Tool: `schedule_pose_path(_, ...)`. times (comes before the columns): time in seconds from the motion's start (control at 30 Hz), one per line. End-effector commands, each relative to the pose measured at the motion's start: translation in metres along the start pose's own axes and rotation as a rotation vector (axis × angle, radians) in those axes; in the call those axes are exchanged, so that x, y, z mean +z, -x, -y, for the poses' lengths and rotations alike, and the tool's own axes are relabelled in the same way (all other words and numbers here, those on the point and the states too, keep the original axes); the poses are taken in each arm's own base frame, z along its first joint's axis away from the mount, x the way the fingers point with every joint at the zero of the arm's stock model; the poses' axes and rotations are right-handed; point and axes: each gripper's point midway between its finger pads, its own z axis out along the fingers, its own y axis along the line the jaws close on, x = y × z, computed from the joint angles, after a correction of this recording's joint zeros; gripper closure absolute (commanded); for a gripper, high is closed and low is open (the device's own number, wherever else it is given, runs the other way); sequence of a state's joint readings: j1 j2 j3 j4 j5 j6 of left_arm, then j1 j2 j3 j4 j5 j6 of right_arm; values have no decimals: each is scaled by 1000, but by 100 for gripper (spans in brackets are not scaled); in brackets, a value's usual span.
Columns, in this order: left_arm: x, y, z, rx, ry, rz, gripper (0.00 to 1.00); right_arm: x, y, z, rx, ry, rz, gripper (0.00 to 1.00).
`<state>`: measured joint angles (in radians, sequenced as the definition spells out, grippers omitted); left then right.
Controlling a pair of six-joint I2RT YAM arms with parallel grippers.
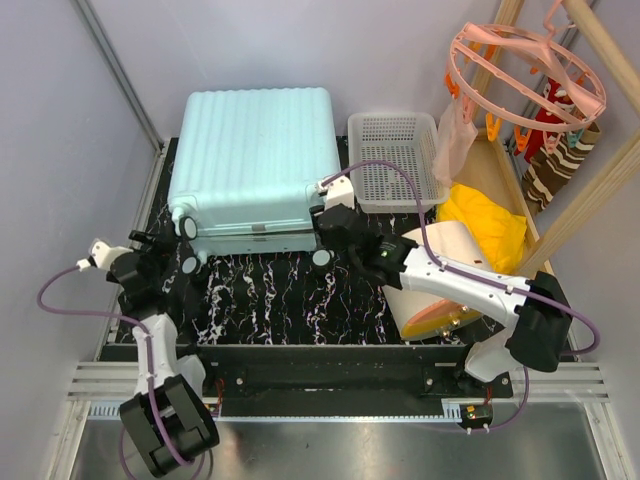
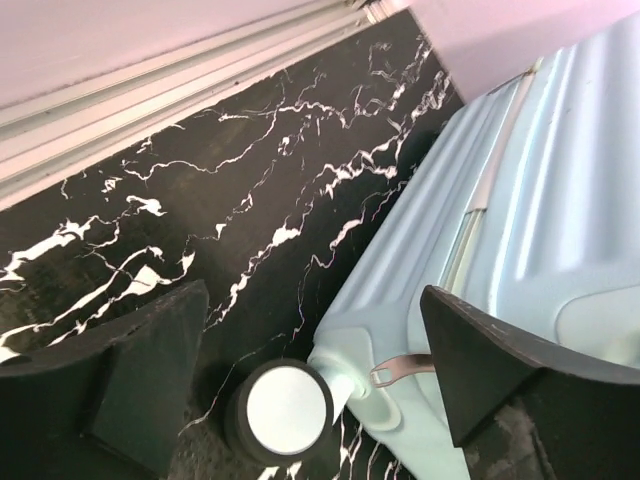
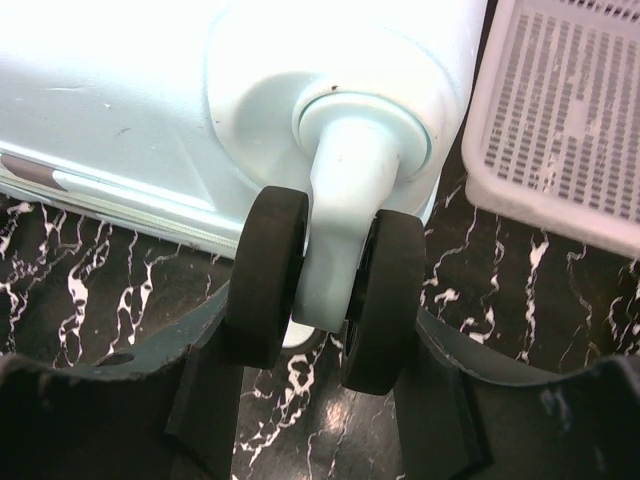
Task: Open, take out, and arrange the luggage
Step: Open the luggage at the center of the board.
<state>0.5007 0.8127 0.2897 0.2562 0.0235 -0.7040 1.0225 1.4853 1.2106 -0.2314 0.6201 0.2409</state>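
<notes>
Luggage (image 1: pixel 250 160) is a mint-blue ribbed hard-shell case. It lies flat and closed at the back-centre of the black marble tabletop (image 1: pixel 260 295), wheels toward the arms.

Left gripper (image 2: pixel 315 372) is at the front-left corner of the luggage, fingers (image 2: pixel 150 385) spread wide and holding nothing. In the left wrist view, the white-faced wheel (image 2: pixel 282 410) and the case corner sit in the gap between them. A grey zipper pull hangs just beside that wheel.

Right gripper (image 3: pixel 322 345) is at the front-right corner. It is pinching the twin caster (image 3: pixel 265 275), one finger against each black wheel's outer face, pale stem in the middle. That caster sits high over the tabletop, well clear of it.

White mesh basket (image 1: pixel 395 155) stands just right of the luggage, near the pinched caster. Yellow cloth (image 1: pixel 490 222) lies further right, against a wooden frame. Cream cylinder (image 1: pixel 450 243) with an orange end lies under the right arm. Pink round peg hanger (image 1: pixel 462 48) hangs at top right.
</notes>
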Motion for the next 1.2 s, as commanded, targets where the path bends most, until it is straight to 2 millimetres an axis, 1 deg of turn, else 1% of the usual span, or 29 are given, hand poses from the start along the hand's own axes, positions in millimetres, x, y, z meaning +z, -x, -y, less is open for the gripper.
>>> schedule_pose_path(0.0, -14, 76, 84, 16, -194, 115, 6, -41, 110, -32, 67, 201, 256, 100)
schedule_pose_path(0.03, -18, 84, 85, 37, -179, 134, 5, -42, 119, -39, 56, 219, 270, 100)
schedule_pose_path(0.07, -21, 91, 86, 45, -151, 131, 4, -42, 123, -45, 50, 238, 276, 100)
schedule_pose_path(0.1, -22, 96, 81, 49, -108, 144, 1, -41, 130, -51, 44, 248, 292, 100)
schedule_pose_path(0.13, -22, 100, 75, 66, -70, 158, 1, -42, 133, -56, 41, 259, 297, 100)
schedule_pose_path(0.17, -23, 99, 67, 71, -24, 149, 1, -42, 136, -60, 38, 269, 303, 100)
schedule_pose_path(0.2, -24, 106, 60, 70, 23, 176, 1, -39, 140, -64, 37, 271, 309, 100)
schedule_pose_path(0.33, -30, 110, 38, 68, 129, 202, 1, -33, 142, -74, 21, 281, 313, 100)
schedule_pose_path(0.4, -38, 116, 33, 67, 160, 228, 1, -33, 144, -81, 15, 305, 313, 100)
schedule_pose_path(0.47, -46, 129, 40, 110, 154, 252, 1, -36, 147, -90, 12, 341, 324, 100)
schedule_pose_path(0.5, -47, 131, 50, 137, 115, 240, 1, -36, 150, -94, 5, 353, 328, 100)
schedule_pose_path(0.53, -51, 140, 65, 211, 62, 243, 1, -37, 152, -98, 1, 367, 331, 100)
schedule_pose_path(0.57, -53, 143, 81, 260, -6, 240, 1, -38, 152, -104, -8, 387, 332, 100)
schedule_pose_path(0.6, -57, 133, 109, 326, -157, 182, 1, -37, 154, -109, -19, 398, 336, 100)
schedule_pose_path(0.63, -63, 127, 130, 443, -263, 160, 1, -38, 153, -115, -28, 424, 334, 100)
schedule_pose_path(0.67, -72, 122, 151, 503, -355, 147, 1, -35, 150, -119, -30, 435, 326, 100)
schedule_pose_path(0.7, -85, 102, 177, 594, -472, 125, 1, -36, 152, -122, -24, 448, 328, 100)
schedule_pose_path(0.77, -101, 77, 202, 681, -606, 102, 1, -38, 151, -132, -20, 492, 332, 100)
schedule_pose_path(0.8, -118, 54, 222, 734, -717, 77, 1, -39, 152, -133, -7, 502, 332, 100)
schedule_pose_path(0.83, -124, 47, 230, 747, -754, 76, 1, -41, 152, -137, -3, 525, 332, 100)
schedule_pose_path(0.87, -130, 36, 237, 749, -798, 51, 1, -43, 153, -139, 1, 537, 333, 100)
schedule_pose_path(0.9, -141, 21, 247, 807, -878, 42, 1, -45, 153, -141, 3, 552, 331, 100)
schedule_pose_path(1.0, -148, 2, 255, 885, -940, 31, 1, -54, 158, -147, 12, 593, 337, 100)
schedule_pose_path(1.03, -146, -2, 256, 913, -938, 31, 1, -58, 159, -149, 14, 608, 340, 100)
schedule_pose_path(1.07, -139, 1, 252, 942, -884, 58, 1, -59, 159, -150, 13, 616, 336, 100)
schedule_pose_path(1.1, -140, 1, 254, 991, -881, 84, 1, -62, 163, -153, 18, 635, 341, 100)
schedule_pose_path(1.17, -137, 5, 254, 1030, -847, 108, 1, -65, 166, -160, 18, 655, 338, 100)
